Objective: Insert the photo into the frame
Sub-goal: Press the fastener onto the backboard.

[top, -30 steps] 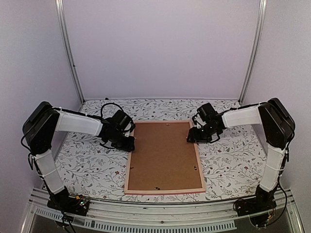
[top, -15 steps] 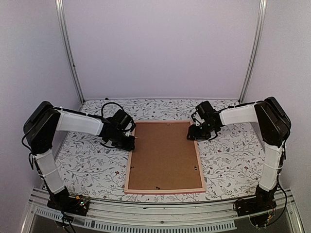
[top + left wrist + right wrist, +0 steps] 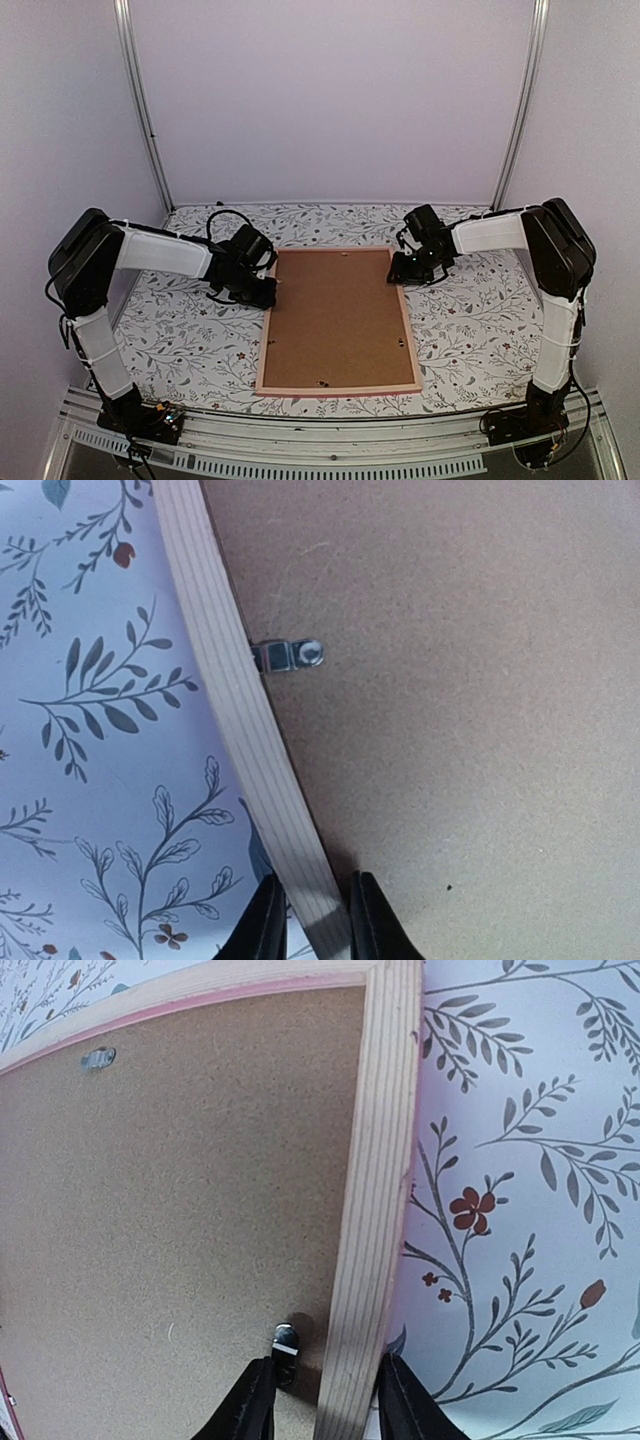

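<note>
Flat on worktop [image 3: 180,330], back up: one frame [image 3: 340,392], front hidden under brown board [image 3: 335,310]. On frame's left rail, left fingers [image 3: 265,930] pinched snug. Astride right rail, right fingers [image 3: 250,1410] parted, slack on board side. Farther up left rail, one metal tab [image 3: 288,655].

Right pincer [image 3: 406,269] shifted farther along frame [image 3: 338,318] rail, narrowing.

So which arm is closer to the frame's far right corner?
Right. The right fingers straddle the frame on its right rail near that corner; the left fingers straddle its left rail, across the board.
</note>
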{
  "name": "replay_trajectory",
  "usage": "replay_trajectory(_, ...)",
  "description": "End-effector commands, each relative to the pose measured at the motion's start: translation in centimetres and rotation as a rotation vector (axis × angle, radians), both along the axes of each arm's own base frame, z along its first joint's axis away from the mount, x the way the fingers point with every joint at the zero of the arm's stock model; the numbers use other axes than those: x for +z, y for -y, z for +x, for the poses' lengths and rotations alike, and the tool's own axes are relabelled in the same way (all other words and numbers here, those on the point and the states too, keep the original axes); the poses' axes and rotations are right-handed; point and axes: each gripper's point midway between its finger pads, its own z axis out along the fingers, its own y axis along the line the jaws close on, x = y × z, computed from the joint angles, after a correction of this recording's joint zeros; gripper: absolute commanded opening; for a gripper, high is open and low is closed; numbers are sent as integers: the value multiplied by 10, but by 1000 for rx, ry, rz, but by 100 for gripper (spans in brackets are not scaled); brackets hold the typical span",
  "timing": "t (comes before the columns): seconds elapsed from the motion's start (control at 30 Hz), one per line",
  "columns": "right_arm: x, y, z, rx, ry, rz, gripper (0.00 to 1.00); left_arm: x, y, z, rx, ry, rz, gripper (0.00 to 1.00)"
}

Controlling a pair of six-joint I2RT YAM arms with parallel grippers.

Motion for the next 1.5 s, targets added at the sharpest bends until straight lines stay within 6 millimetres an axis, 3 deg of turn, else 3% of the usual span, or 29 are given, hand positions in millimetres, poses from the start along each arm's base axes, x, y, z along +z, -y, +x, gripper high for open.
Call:
replay_trajectory(0.0,-21,5,1,-29,-37,-16,39,-10,1,-2,-55,-15,19,20)
replay_trajectory(0.27,-17,0,10,-55,-37,30,43,-13,1,-4,-59,-22,17,18)
replay_trajectory(0.6,-34,7,10,-83,-66,18,39,-13,2,-4,-62,-24,14,17)
replay_trajectory(0.9,-35,9,4,-68,-80,27,27,-12,1,-5,-60,-22,14,17)
replay_trajectory(1.47,-40,4,-16,52,-146,77,17,-11,-1,-4,-42,-22,19,16)
